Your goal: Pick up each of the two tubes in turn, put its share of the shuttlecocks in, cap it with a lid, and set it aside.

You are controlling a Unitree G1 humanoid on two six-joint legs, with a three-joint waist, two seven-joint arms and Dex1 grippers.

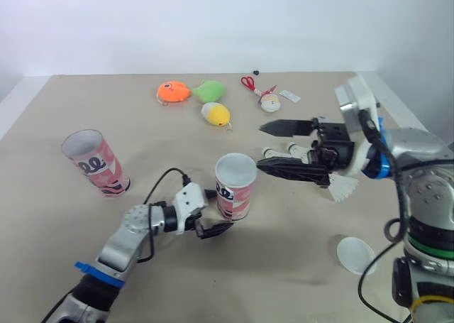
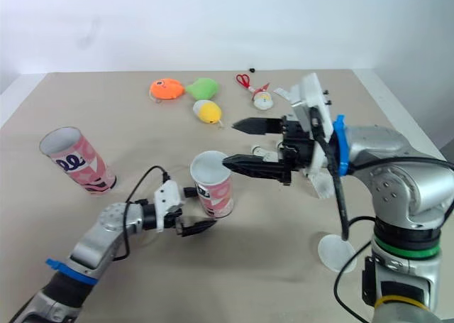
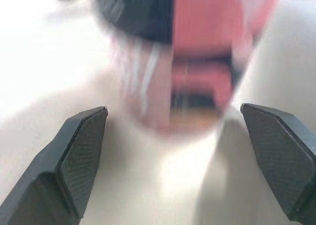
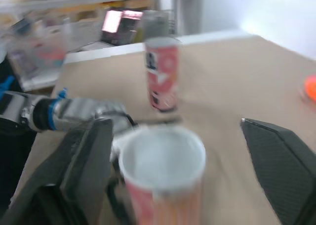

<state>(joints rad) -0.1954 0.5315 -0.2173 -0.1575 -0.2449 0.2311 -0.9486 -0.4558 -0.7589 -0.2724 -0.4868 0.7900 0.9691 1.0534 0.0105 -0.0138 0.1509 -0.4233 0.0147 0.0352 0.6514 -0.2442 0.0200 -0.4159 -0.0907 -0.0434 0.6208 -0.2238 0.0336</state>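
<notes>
A pink-and-white tube [image 1: 235,186] stands open-topped at the table's middle. My left gripper [image 1: 216,211] is open, its fingers [image 3: 79,156] spread on either side of the tube's base without touching it. My right gripper [image 1: 259,147] hovers open just right of the tube's rim [image 4: 163,151], with nothing between its fingers. White shuttlecocks [image 1: 342,188] lie on the table under and behind the right gripper, partly hidden by it. A second open tube [image 1: 93,162] stands at the left. One white lid [image 1: 355,255] lies at the front right.
At the back of the table lie an orange toy [image 1: 173,91], a green toy [image 1: 209,90], a yellow toy [image 1: 216,113], red scissors [image 1: 248,82] and a small round trinket [image 1: 269,101]. A cable [image 1: 159,184] loops from my left wrist.
</notes>
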